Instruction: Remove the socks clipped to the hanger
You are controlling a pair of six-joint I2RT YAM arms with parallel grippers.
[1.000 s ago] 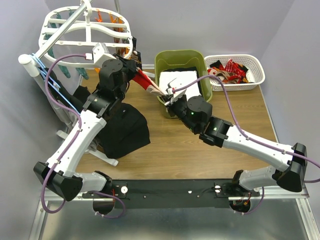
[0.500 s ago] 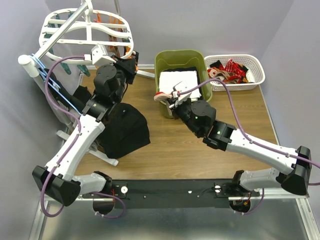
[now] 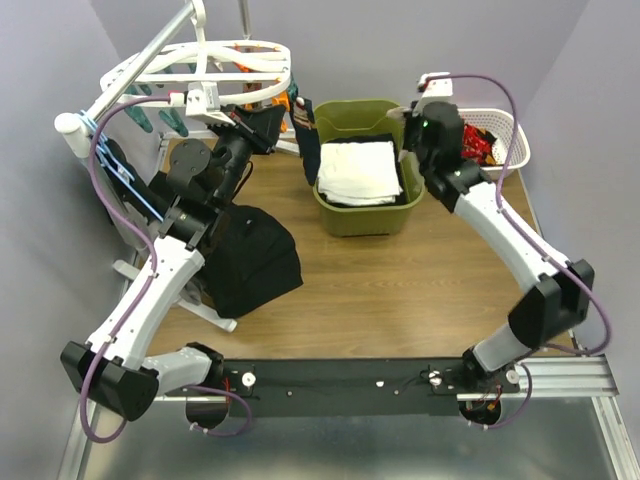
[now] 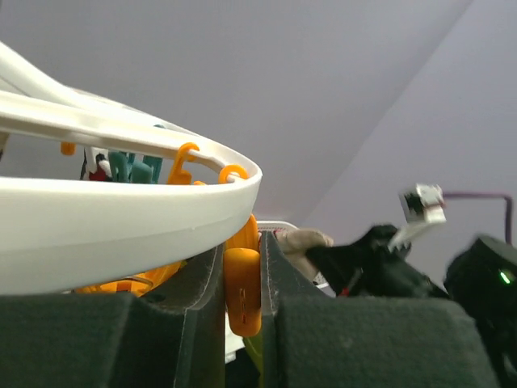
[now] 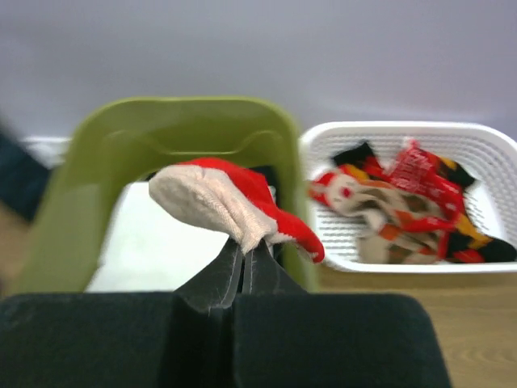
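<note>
One red-and-beige sock (image 5: 230,202), judged light and limp, is pinched mid-fabric by the right gripper (image 5: 242,250) over the green bin (image 5: 178,121) at the table's (image 3: 400,280) far edge, while an orange clip (image 4: 242,303) on the hanger (image 4: 121,218) is squeezed by the left gripper (image 4: 241,267).

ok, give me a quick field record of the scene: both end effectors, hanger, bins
left end effector: under the hanger rim, shut on an orange clip
right end effector: shut on a red and beige sock, raised between green bin and white basket
green bin: folded white cloth inside
white basket: several patterned socks inside
hanger: teal clips hang from the frame
</note>
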